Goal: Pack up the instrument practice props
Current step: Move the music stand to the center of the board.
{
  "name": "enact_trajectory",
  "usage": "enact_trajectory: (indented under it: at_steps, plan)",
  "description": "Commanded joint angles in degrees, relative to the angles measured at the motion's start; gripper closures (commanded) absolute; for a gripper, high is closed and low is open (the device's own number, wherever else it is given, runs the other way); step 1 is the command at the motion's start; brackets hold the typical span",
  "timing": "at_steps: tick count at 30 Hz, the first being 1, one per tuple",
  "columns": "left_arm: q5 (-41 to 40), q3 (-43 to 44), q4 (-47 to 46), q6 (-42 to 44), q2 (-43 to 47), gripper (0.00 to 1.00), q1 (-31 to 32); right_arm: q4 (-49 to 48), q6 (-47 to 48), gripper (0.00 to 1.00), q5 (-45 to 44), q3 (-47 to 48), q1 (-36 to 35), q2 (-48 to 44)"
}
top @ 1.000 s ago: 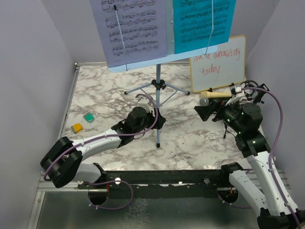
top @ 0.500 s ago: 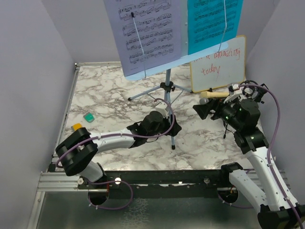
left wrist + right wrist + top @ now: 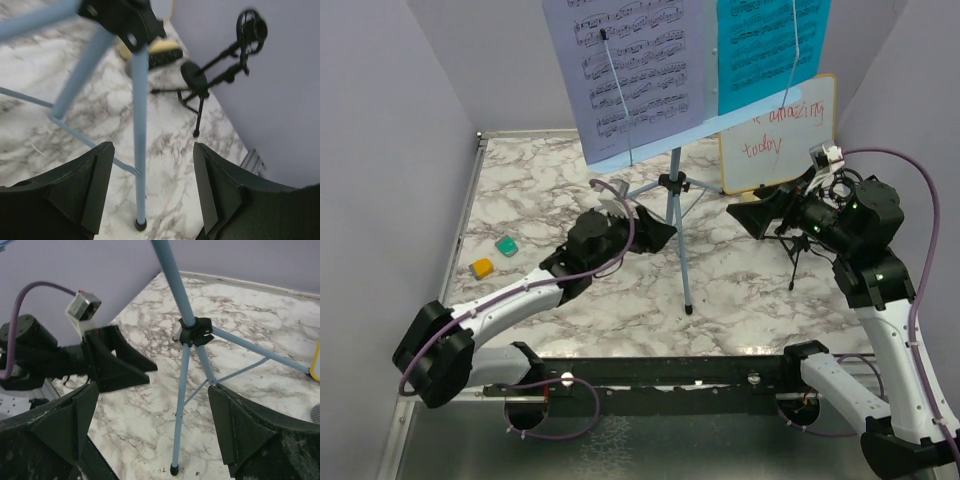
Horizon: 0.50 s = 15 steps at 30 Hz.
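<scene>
The light-blue music rack (image 3: 677, 235) stands mid-table on its tripod legs (image 3: 138, 125), holding the printed music sheet (image 3: 630, 70) and the cyan sheet (image 3: 765, 45). My left gripper (image 3: 657, 231) is open just left of the front leg and not touching it. My right gripper (image 3: 748, 216) is open to the right of the rack, facing that same leg (image 3: 180, 405). The black studio microphone (image 3: 251, 29) stands on its small tripod by the right wall. The black handheld microphone (image 3: 161, 48) lies behind the rack, next to a black round base (image 3: 193, 75).
A wood-framed whiteboard (image 3: 780, 130) with red writing leans at the back right. A green block (image 3: 506, 245) and an orange block (image 3: 481, 268) lie at the left. Purple walls close in both sides and the back.
The music rack has shifted to the right across the table. My left gripper has since drawn back up and to the left of the front leg. The right gripper has risen.
</scene>
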<state>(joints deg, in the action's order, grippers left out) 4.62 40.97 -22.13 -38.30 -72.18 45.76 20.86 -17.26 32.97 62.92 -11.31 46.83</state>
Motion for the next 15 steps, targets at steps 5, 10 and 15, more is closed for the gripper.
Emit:
enact_trajectory:
  at_steps: [5,10,15]
  plan:
    - [7.9,-5.0,-0.2,-6.7,7.5,0.30,-15.0,6.1,0.2,0.05,10.9,10.5,-0.4,5.1]
    - [12.4,-4.5,2.4,-9.4,8.2,0.30,-27.0,8.1,0.3,0.06,13.6,19.5,-1.3,7.8]
    - [12.5,1.9,9.3,-7.0,9.0,0.30,-32.8,8.6,-0.7,0.08,16.0,28.6,-3.2,12.9]
